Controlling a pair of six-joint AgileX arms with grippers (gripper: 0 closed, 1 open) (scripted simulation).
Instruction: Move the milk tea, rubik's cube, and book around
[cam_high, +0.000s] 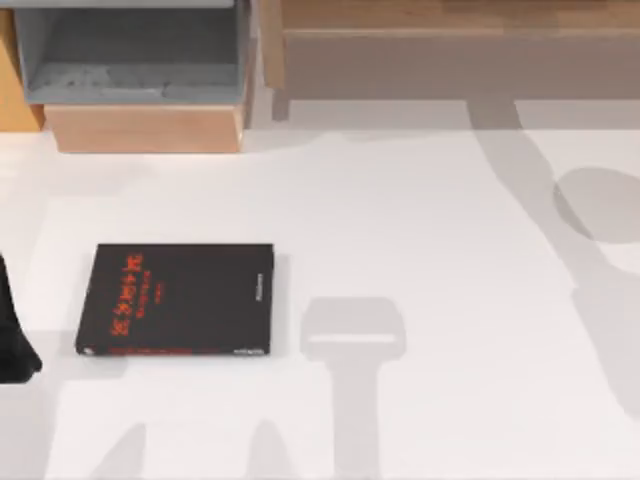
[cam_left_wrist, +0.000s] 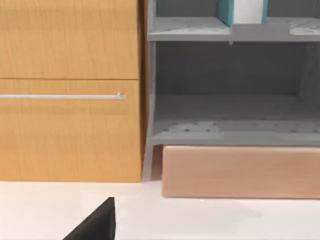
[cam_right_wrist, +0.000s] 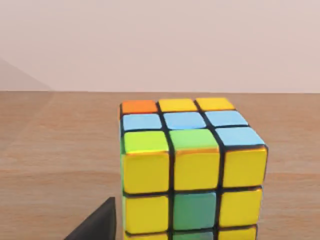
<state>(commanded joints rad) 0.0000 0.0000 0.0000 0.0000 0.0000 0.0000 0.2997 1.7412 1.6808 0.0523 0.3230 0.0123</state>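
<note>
Rubik's cube (cam_right_wrist: 192, 170): sits on a wooden surface (cam_right_wrist: 55, 165) close before my right wrist camera, probably my pick or my drop; right fingers' state, cannot tell.

Book (cam_high: 180, 300): flat, black cover up, left part of the white table (cam_high: 450, 250), free to take.

Left arm: at the table's left edge; fingers, cannot tell.

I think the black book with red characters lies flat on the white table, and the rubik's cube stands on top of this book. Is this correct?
Not quite. The book does lie flat on the white table, but the top view shows nothing on it. In the right wrist view the rubik's cube stands on a wooden surface, not on the book.
</note>
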